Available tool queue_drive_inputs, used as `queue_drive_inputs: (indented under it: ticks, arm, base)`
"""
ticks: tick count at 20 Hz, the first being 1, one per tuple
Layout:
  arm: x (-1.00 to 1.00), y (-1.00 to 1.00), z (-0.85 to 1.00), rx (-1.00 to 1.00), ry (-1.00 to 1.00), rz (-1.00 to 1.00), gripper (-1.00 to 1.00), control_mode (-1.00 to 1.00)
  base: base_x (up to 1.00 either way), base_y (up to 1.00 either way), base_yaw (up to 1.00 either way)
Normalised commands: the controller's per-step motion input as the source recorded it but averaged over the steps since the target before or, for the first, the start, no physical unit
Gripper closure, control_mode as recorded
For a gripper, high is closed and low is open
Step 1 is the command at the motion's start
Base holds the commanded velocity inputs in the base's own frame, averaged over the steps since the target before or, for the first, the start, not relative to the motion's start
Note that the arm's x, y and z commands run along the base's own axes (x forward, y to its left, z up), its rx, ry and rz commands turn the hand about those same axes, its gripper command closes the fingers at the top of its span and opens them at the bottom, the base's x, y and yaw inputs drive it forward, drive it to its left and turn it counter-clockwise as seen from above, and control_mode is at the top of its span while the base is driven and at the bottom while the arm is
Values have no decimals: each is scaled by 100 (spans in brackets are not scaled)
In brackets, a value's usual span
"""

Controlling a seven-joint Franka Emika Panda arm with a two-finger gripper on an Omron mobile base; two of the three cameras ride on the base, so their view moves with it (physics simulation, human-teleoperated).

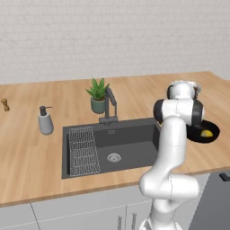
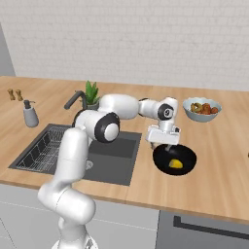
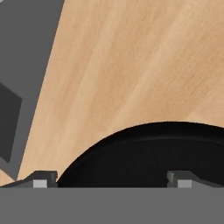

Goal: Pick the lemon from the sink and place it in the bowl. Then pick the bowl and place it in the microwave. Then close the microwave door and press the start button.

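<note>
Simulated kitchen, 3 views. The lemon [image 2: 175,164] lies inside the black bowl [image 2: 163,156], which rests on the wooden tabletop [image 2: 219,165] just beside the right edge of the dark grey sink [image 2: 114,160]. The end effector [image 2: 163,144] hangs directly over the bowl's far rim, jaws spread wide and holding nothing – in the hand view its 2 fingertips [image 3: 40,181] stand well apart above the bowl's dark rim [image 3: 144,148]. From the left base view the arm partly hides the bowl [image 1: 211,130], with the lemon [image 1: 206,133] visible in it. Also on the tabletop – a potted plant [image 1: 98,95], a soap dispenser [image 1: 45,120] and a pale bowl [image 2: 202,109] of colourful contents
</note>
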Motion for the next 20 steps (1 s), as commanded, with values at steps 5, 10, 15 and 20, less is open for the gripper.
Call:
queue_drive_inputs:
  ticks: [5, 10, 15, 20]
  arm:
    - [-9, -1, 0, 0, -12, 0, -100, -100]
    - [-46, -1, 4, 0, -23, -2, -100, -100]
    - [-24, 10, 0, -1, -10, -8, -100, -100]
    - [-3, 19, 0, -3, -3, -11, -100, -100]
  base:
    - [0, 0, 0]
    - [0, 0, 0]
    - [0, 0, 0]
    - [0, 0, 0]
